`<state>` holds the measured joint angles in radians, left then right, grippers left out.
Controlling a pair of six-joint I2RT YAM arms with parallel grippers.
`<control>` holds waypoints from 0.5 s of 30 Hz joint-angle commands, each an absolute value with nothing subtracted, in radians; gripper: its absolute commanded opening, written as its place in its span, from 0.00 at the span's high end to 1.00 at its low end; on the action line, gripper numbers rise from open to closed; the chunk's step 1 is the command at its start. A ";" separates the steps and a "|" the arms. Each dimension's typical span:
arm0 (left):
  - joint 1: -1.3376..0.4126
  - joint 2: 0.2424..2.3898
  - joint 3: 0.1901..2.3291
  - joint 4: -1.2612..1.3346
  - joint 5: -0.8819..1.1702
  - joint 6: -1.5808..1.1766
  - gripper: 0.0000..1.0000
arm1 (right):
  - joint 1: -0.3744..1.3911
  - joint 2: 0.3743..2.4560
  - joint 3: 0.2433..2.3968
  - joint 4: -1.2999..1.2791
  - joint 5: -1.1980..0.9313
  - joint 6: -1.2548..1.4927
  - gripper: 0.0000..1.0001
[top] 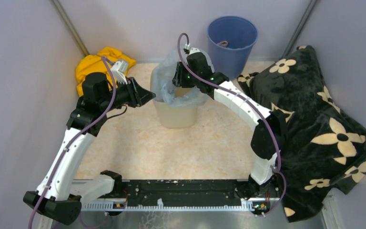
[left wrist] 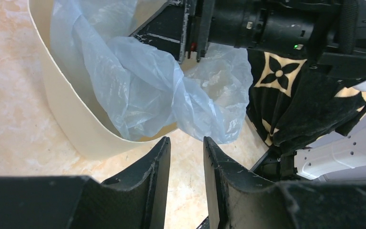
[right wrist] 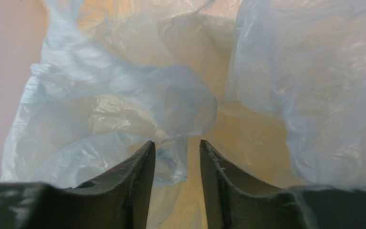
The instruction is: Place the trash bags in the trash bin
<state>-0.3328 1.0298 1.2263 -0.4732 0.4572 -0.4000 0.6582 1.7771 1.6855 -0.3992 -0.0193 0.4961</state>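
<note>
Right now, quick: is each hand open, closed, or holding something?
Left hand: open, holding nothing.
Right hand: open, tips at the trash bag, not clamped on it.

Bag [top: 164,88], R end effector [right wrist: 177,145] block bin [top: 176,117] mouth

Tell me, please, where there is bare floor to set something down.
Free: the beige marbled floor between the cream plastic bin and the black base rail. Crowded: yellow cloth and round blue bucket behind the bin, black flowered blanket on the right.
</note>
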 commanded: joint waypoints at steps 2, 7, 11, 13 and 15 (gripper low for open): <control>-0.328 1.009 1.253 -0.491 0.468 -0.403 0.62 | 0.654 1.775 1.743 -0.278 -0.003 0.529 0.78; -0.327 1.010 1.254 -0.488 0.473 -0.404 0.63 | 0.655 1.725 1.709 -0.232 -0.008 0.521 0.98; -0.328 1.012 1.253 -0.487 0.475 -0.405 0.63 | 0.654 1.684 1.704 -0.214 -0.051 0.516 1.00; -0.328 1.014 1.254 -0.486 0.475 -0.405 0.63 | 0.653 1.667 1.708 -0.207 -0.078 0.517 1.00; -0.328 1.014 1.258 -0.487 0.476 -0.406 0.63 | 0.654 1.657 1.715 -0.204 -0.101 0.519 1.00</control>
